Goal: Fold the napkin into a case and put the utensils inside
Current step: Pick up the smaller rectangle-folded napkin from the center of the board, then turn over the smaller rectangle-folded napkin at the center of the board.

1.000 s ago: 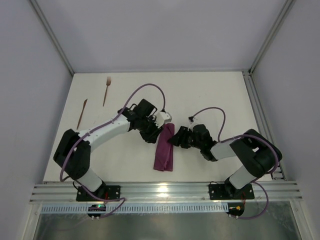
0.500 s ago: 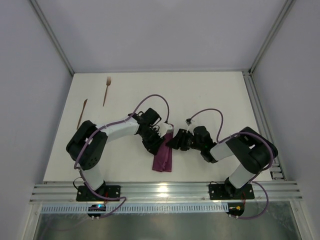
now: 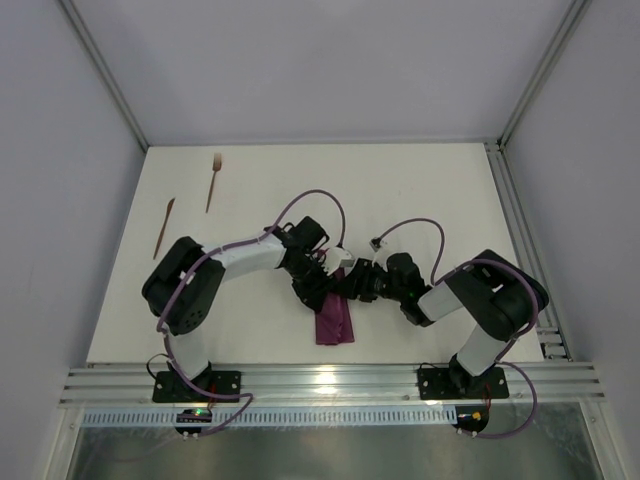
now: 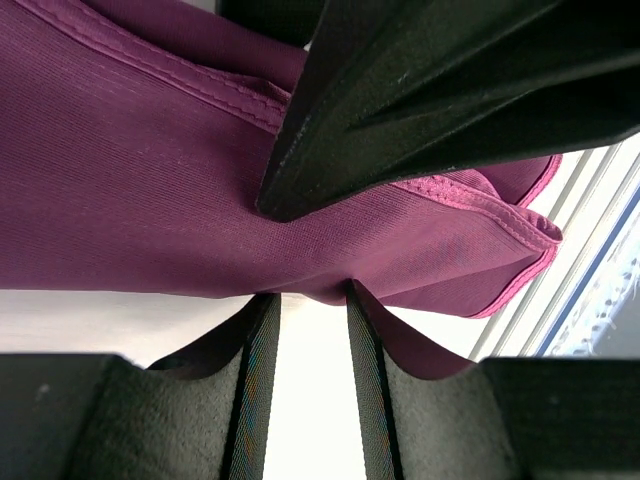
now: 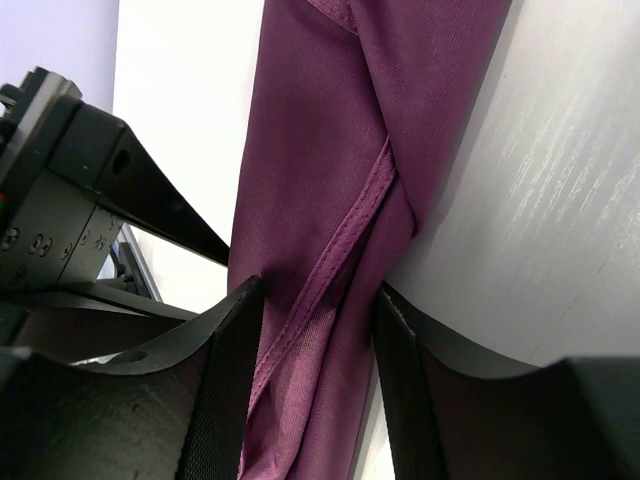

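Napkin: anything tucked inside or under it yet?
Nothing shows in the napkin folds; fork and knife lie on the table, far left. Its upper end is hidden under the left tool and right tool.

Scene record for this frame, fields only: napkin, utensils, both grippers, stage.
napkin: folded into a narrow strip, near middle of the table
fork: far left of table, lying apart from napkin
knife: left of fork, nearer the arms
left gripper: fingertips at napkin's edge, narrow gap, grip unclear
right gripper: napkin runs between its fingers, not yet gripped
stage: fork and knife not yet in napkin
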